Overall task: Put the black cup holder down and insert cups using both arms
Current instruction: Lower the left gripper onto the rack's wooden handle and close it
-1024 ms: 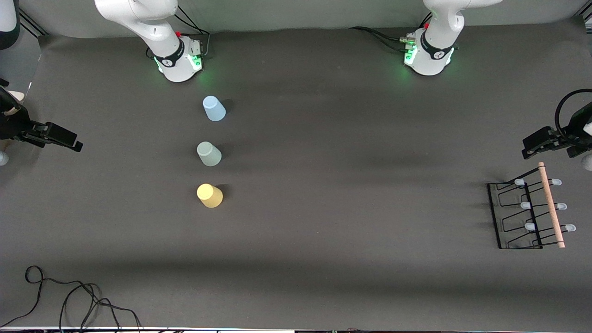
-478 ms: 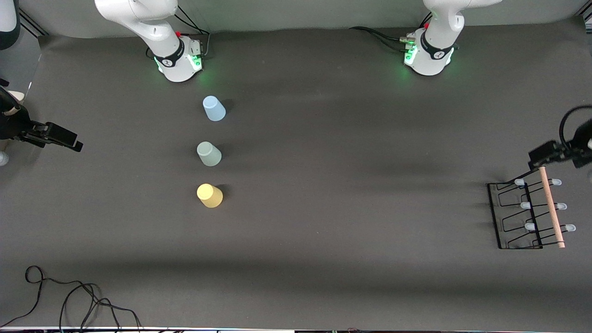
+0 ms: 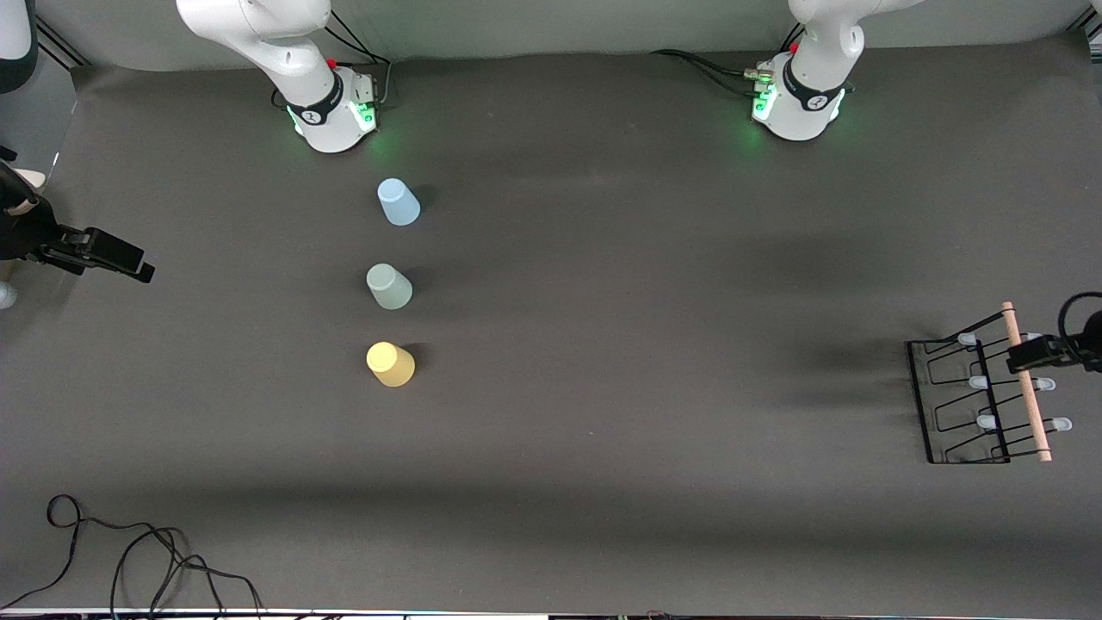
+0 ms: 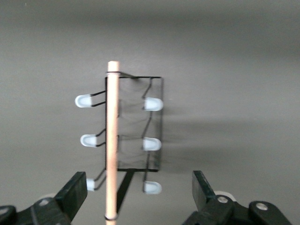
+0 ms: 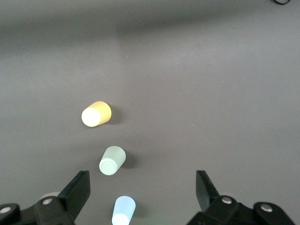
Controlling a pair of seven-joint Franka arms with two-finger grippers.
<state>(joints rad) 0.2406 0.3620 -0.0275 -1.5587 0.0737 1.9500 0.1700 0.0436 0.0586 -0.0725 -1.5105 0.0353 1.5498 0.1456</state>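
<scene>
Left end effector [image 4: 136, 197]: fingers [image 4: 72, 194] spread wide, holding nothing. It hangs over the black cup holder [image 3: 981, 396], at the part of the wooden handle [image 4: 111, 140] farther from the front camera. In the left wrist view the handle runs up between the two fingers, closer to one finger than the other; cannot tell whether that finger touches it. In the front view the left end effector [image 3: 1029, 353] sits right over the rod.

Black cup holder: stands on the surface [image 3: 646, 344] at the left arm's end, near the edge. Wire frame upright, handle on top, prongs with whitish caps [image 4: 152, 104] sticking out on both sides of the rod. No cup on any prong.

Right end effector [image 5: 140, 192]: fingers wide apart, empty. In the front view the right end effector [image 3: 129, 261] is at the right arm's end of the surface, over bare mat, well apart from the cups. That arm waits.

Cups: three, upside down, in a line in front of the right arm's base. Light blue cup [image 3: 398, 202] is farthest from the front camera, grey-green cup [image 3: 389, 287] in the middle, yellow cup [image 3: 390, 363] nearest. None touching each other, all well apart from the holder.

Loose black cable [image 3: 129, 560] lies on the surface edge nearest the front camera, at the right arm's end.
</scene>
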